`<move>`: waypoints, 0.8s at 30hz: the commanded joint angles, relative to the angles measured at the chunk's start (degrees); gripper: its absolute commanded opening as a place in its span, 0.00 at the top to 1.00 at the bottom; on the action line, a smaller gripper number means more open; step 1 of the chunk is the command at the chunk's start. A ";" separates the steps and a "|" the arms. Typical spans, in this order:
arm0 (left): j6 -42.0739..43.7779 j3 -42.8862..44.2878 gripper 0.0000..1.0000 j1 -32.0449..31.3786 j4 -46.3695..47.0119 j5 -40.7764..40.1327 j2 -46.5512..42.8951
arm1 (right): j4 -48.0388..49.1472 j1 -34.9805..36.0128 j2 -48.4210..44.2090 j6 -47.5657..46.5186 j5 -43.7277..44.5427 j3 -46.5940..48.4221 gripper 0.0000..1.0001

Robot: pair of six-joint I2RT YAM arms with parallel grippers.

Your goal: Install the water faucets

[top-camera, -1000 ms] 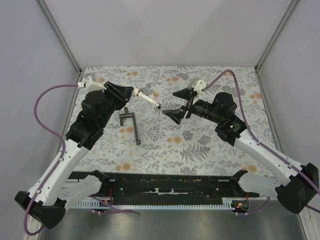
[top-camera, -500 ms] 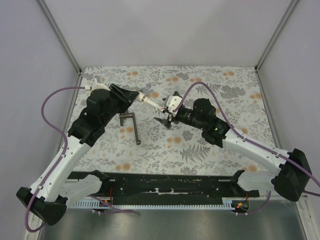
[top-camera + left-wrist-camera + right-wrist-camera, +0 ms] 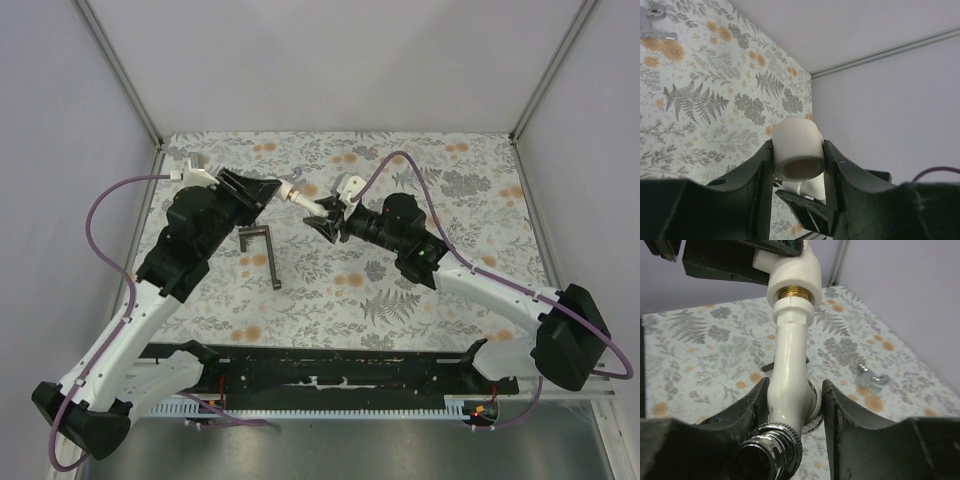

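Observation:
A white water faucet [image 3: 308, 204] with a chrome end [image 3: 770, 455] hangs above the table between my two grippers. Its brass thread sits in a white elbow fitting [image 3: 794, 277]. My left gripper [image 3: 274, 190] is shut on that elbow [image 3: 796, 145], whose open end faces the left wrist camera. My right gripper [image 3: 329, 216] is shut round the faucet's white body [image 3: 790, 350], just behind the chrome end, with a finger [image 3: 752, 405] pressed on each side.
A dark U-shaped bracket [image 3: 262, 250] lies on the floral table [image 3: 400, 290] below the left gripper. A small grey metal piece [image 3: 872, 378] lies on the table behind the faucet. Grey walls close in the back and both sides.
My right gripper has moved left onto the faucet's free end, and its jaws have gone from wide open to closed round it. The left gripper kept hold of the elbow.

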 commanded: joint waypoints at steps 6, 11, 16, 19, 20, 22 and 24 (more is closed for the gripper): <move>20.65 -14.44 0.98 -0.12 40.42 10.09 -9.01 | 9.25 -12.47 2.95 47.75 -25.96 5.07 1.00; 37.89 -15.79 0.98 -0.11 46.64 32.40 -9.03 | 24.97 -16.61 10.42 74.15 -37.67 7.63 1.00; 48.61 -11.92 0.79 0.06 35.12 33.76 -9.72 | 25.28 -18.28 11.32 76.22 -41.46 8.69 1.00; 56.52 -8.94 0.64 0.24 26.34 32.96 -10.78 | 22.38 -19.51 10.53 74.72 -43.92 9.56 1.00; 58.89 -7.88 0.59 0.32 23.18 32.79 -10.86 | 21.07 -19.95 10.18 74.28 -44.97 9.92 1.00; 62.42 -5.86 0.54 0.41 18.16 32.35 -10.87 | 17.12 -20.66 9.47 71.31 -47.26 11.06 1.00; 65.94 -3.57 0.36 0.50 13.34 32.00 -10.78 | 8.09 -21.01 7.98 64.82 -48.32 12.55 1.00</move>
